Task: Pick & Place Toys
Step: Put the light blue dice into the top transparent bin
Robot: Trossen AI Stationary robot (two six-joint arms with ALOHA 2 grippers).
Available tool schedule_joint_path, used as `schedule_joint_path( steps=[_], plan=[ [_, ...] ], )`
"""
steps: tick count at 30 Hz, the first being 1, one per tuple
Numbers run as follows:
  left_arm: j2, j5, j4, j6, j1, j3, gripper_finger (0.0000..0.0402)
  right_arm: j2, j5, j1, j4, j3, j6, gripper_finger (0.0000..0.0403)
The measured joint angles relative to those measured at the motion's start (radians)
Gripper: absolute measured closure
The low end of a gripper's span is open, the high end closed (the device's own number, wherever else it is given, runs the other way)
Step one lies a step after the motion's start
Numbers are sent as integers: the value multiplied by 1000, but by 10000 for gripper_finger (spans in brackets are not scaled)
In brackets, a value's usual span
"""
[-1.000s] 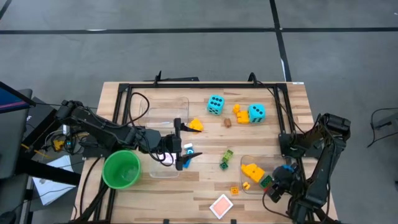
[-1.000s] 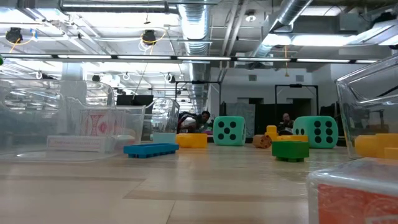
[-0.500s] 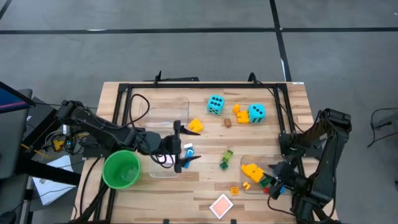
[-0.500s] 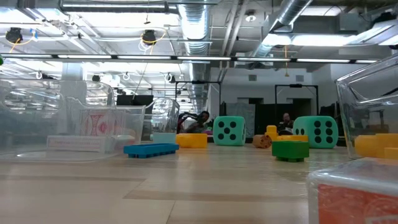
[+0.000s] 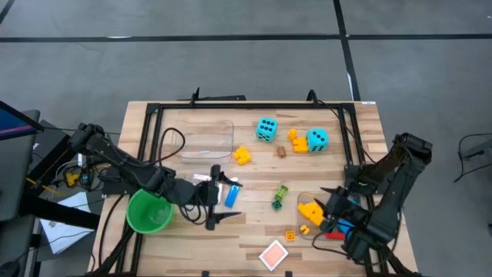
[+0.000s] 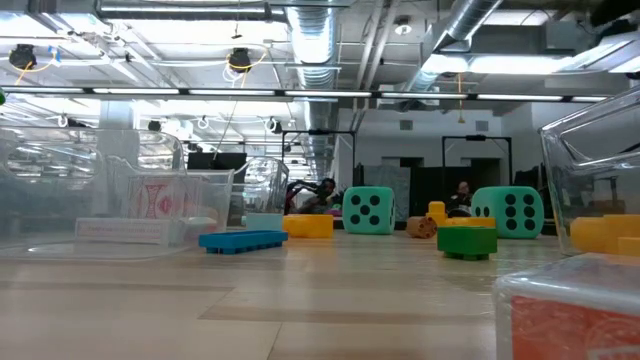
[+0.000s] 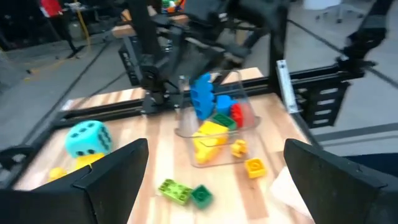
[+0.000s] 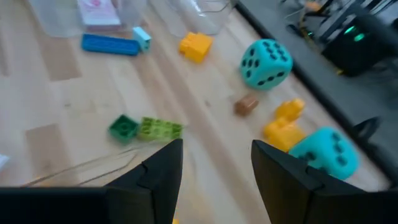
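Across the table, toys lie half sorted, both hands empty.
Near edge: playing card [image 5: 274, 254] loose; right hand [image 5: 333, 211], fingers parted around nothing, hangs over the right bin [image 5: 338, 201], which holds yellow, green, red and blue bricks [image 7: 214, 121]. Left hand [image 5: 216, 202] spread wide beside the blue brick [image 5: 230, 195]; left bin [image 6: 150, 205] holds cards. Farther off: two dice [image 5: 266, 129]. Risk: a low sweep would likely tip a bin.

- bare tabletop [image 5: 254, 231] lies between the green bricks [image 5: 278, 197] and the playing card [image 5: 274, 254].
- the green cup [image 5: 149, 212] and clear bin [image 5: 198, 138] crowd the left side.
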Motion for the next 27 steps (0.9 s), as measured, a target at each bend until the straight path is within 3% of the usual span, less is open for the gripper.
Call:
schedule_joint_path(
  steps=[6,16,27],
  plan=[
    [0,0,-1,-67,-62,0,32,-15,32,-107,32,0,-187,220],
    [0,0,-9,-190,-162,0,32,-76,58,-247,386,0,-757,220],
    [1,-43,-6,-409,-222,-61,32,-85,34,-518,488,-29,-996,220]
  ],
)
